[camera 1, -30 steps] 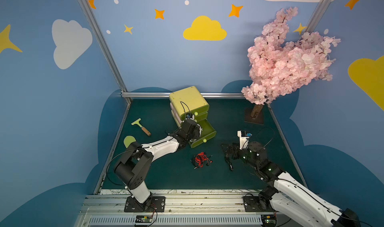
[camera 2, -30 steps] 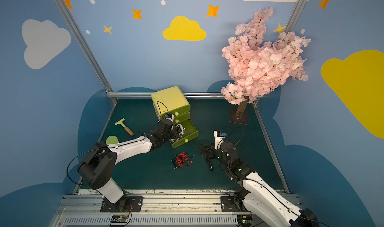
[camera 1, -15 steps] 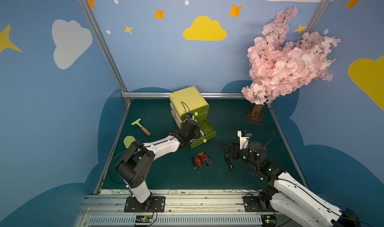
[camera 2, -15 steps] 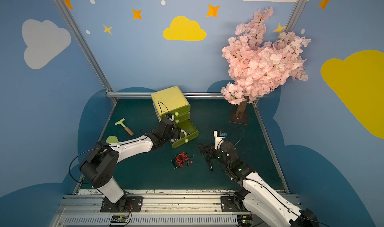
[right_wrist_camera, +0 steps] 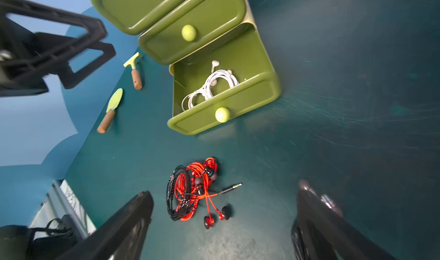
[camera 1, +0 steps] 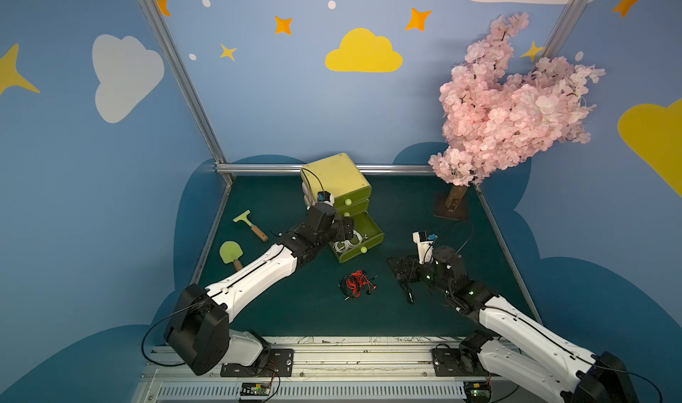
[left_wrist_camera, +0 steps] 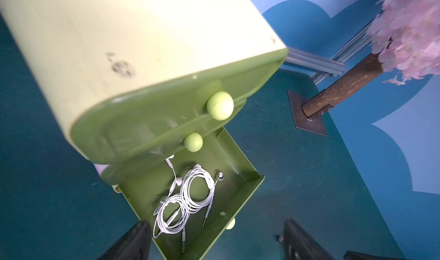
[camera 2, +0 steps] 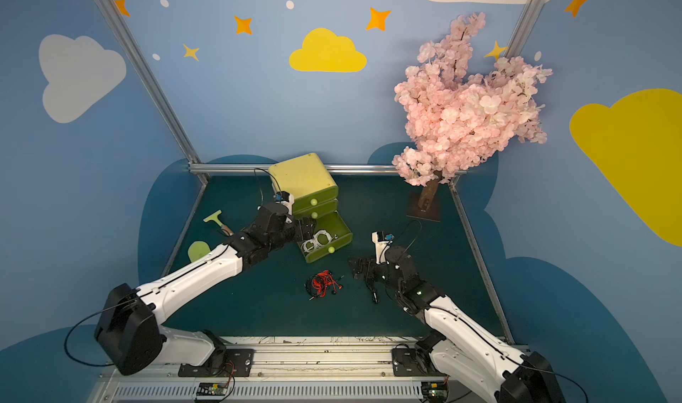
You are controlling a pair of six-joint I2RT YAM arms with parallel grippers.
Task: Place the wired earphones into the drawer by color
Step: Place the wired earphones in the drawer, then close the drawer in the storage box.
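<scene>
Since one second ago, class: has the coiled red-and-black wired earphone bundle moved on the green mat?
No. The coiled red-and-black wired earphone bundle lies at the same spot on the green mat, just in front of the open bottom green drawer.

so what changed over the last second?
The left end effector opened above the pulled-out bottom drawer and let go of the white earphones, which now lie coiled inside it. The arm visibly changed pose. Unchanged: the right end effector stays open near the red-and-black earphones, still on the mat; the upper two drawers remain shut.
</scene>
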